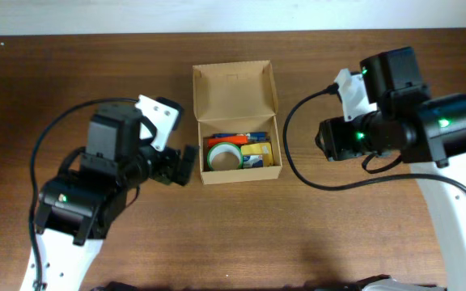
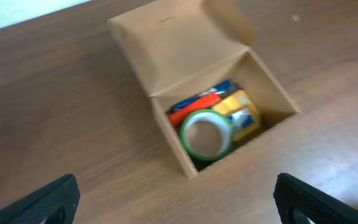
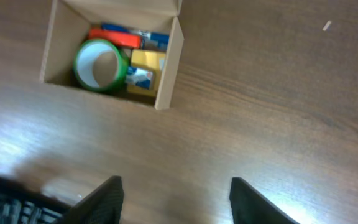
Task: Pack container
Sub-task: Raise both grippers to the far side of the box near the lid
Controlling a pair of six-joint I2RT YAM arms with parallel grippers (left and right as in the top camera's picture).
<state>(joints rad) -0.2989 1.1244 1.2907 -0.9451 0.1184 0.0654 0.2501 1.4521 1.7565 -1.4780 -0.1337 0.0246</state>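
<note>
a small tan-brown rectangular cardboard box (image 1: 235, 90) is seen near the middle of the dark brown wooden desk (image 1: 354, 242), toward its far edge, with its hinged flap lid standing open on the far side so that the inside is exposed. within it a green-rimmed roll of tape (image 1: 224, 157) is laid flat at the left. a yellow block-shaped item (image 1: 258, 149) is set just beside it at the right. a red-orange stick-shaped item (image 1: 226, 138), with something blue next to it, is lodged along the hinge-side wall; what the blue thing is cannot be told. the left pincer (image 1: 186, 164) is held close beside the box's left wall, its black fingers (image 2: 51, 200) spread wide with nothing between them. the right pincer (image 3: 176, 190) is held over bare desk to the right of the box, well apart from it, its two black fingers (image 3: 101, 202) parted by a moderate gap and nothing gripped.
</note>
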